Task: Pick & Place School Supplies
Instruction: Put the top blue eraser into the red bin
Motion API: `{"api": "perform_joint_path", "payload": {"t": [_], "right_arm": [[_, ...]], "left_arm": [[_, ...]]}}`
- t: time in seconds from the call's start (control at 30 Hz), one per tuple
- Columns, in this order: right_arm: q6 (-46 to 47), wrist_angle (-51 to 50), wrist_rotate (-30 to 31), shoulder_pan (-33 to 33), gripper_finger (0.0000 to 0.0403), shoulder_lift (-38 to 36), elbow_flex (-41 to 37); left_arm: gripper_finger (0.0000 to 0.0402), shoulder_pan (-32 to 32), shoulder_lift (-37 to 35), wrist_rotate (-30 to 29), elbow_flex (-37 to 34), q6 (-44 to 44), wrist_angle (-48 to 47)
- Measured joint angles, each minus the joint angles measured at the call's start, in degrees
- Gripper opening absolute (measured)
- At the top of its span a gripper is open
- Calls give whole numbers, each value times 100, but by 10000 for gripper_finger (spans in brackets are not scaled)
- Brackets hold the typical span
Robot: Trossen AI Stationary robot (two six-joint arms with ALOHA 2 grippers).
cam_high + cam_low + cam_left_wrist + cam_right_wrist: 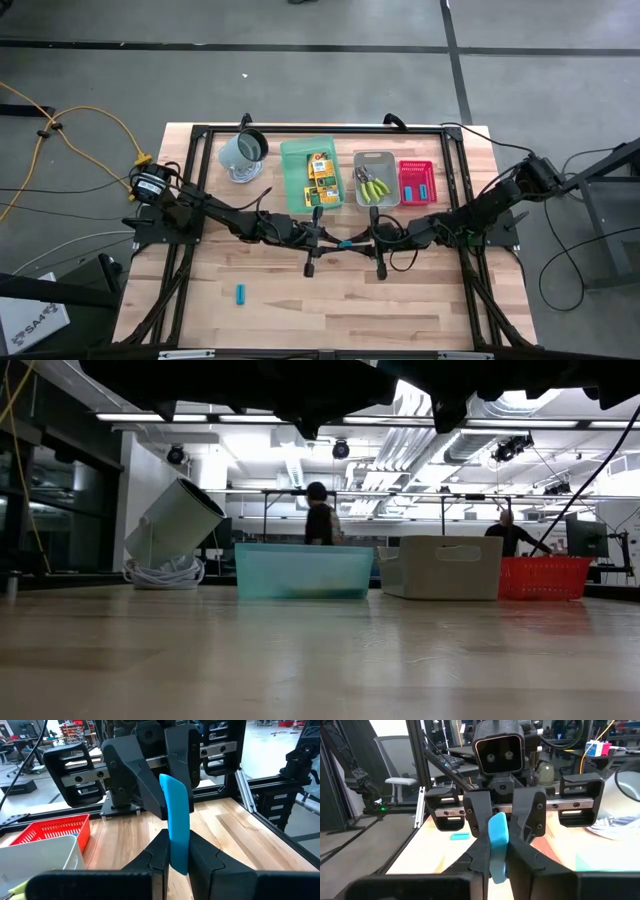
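A stubby cyan-blue piece [347, 243] hangs above the middle of the table, between my two grippers, which point level at each other. My left gripper [333, 241] is shut on one end of it, and my right gripper [362, 241] is shut on the other end. A second blue piece [241, 293] lies flat on the wood near the front left. The yellow-orange boxes [320, 175] lie in the green tray [308, 150]. The yellow-green-handled tools [373, 186] lie in the grey tray [375, 160]. My left gripper pinches the piece's nearer end [179, 862] between its two fingers, coming level from the table's left side, with the fingers along the piece. The piece is lifted clear of the table. My right gripper pinches the piece's other end [498, 865] between its two fingers, coming level from the table's right side. In the right wrist view its fingertips [481, 857] close on both sides of the blue end.
A grey-green mug [243, 152] lies tipped on a white coil at the back left. A red tray [416, 168] holding blue pieces stands right of the grey tray. Black frame rails [320, 131] border the table. People stand in the room behind.
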Motion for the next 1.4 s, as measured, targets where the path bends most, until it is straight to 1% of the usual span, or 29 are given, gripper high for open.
{"api": "perform_joint_path", "payload": {"t": [0.17, 0.43, 0.77, 1.03, 1.17, 1.4], "right_arm": [[14, 0, 0, 0, 24, 0, 0], [17, 0, 1, 0, 24, 0, 0], [18, -2, 1, 0, 24, 0, 0], [22, -7, -12, 0, 24, 0, 0], [37, -4, -12, 2, 24, 0, 0], [146, -10, -1, 2, 24, 0, 0]], "left_arm": [[40, 0, 0, -1, 0, 0, -1], [60, 0, 0, -1, 0, -199, 1], [63, 0, 0, -1, 0, -217, 1], [65, 4, 0, 276, 0, -220, -51], [78, 2, 0, 296, 0, -220, -170], [114, 2, 0, 303, 0, -216, -178]]}}
